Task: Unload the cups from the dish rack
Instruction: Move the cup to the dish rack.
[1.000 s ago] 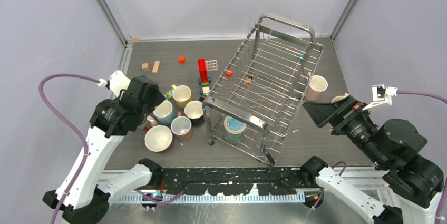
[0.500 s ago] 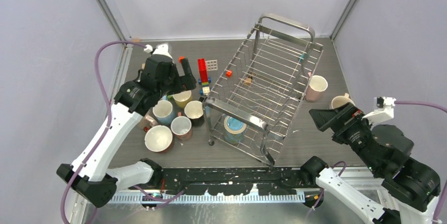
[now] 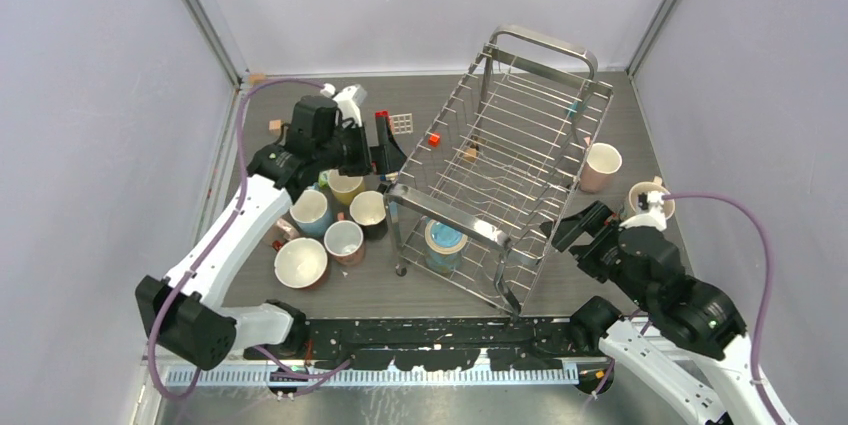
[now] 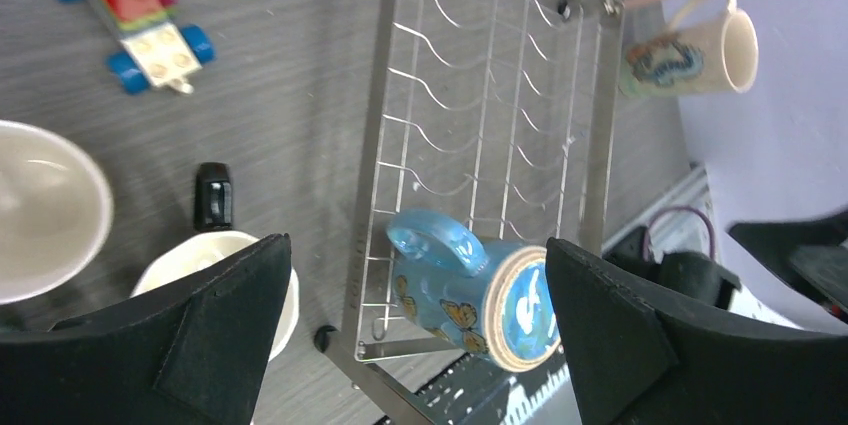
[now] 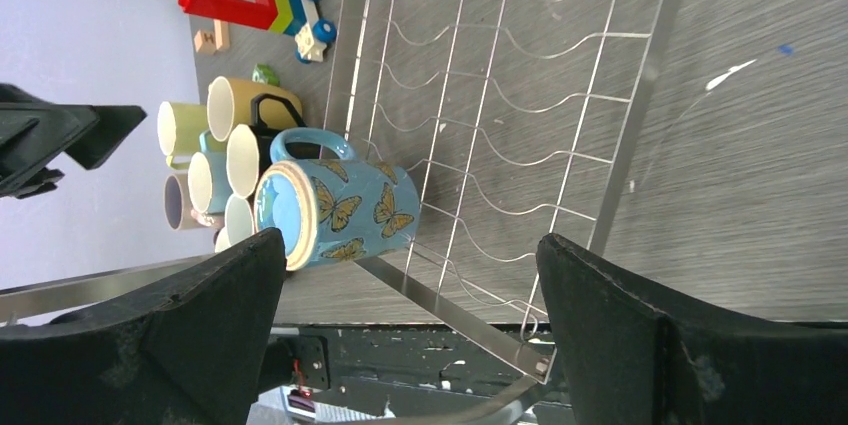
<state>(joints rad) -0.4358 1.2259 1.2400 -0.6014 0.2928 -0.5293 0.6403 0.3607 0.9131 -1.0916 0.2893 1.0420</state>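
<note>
While one blue butterfly mug (image 3: 444,243) stands at the near end of the dish rack (image 3: 545,43), a bunch of other mugs (image 3: 330,220) sits just left of the rack and a pair of mugs (image 3: 601,165) stands off its right side. Left gripper (image 4: 415,325) hangs over the far edge of that bunch by the toy blocks (image 4: 135,5), jaws wide open, nothing in them. Right gripper (image 5: 410,330) hovers high by the rack's near right corner, also wide open and empty.

Bright, even light falls from above; shadows on the desk (image 3: 620,105) are faint and short. The rack (image 3: 545,42) glints along its steel rails. The overhead view is sharp; in both wrist views the claw fingers (image 4: 220,325) at 5 and 7 o'clock look soft.
</note>
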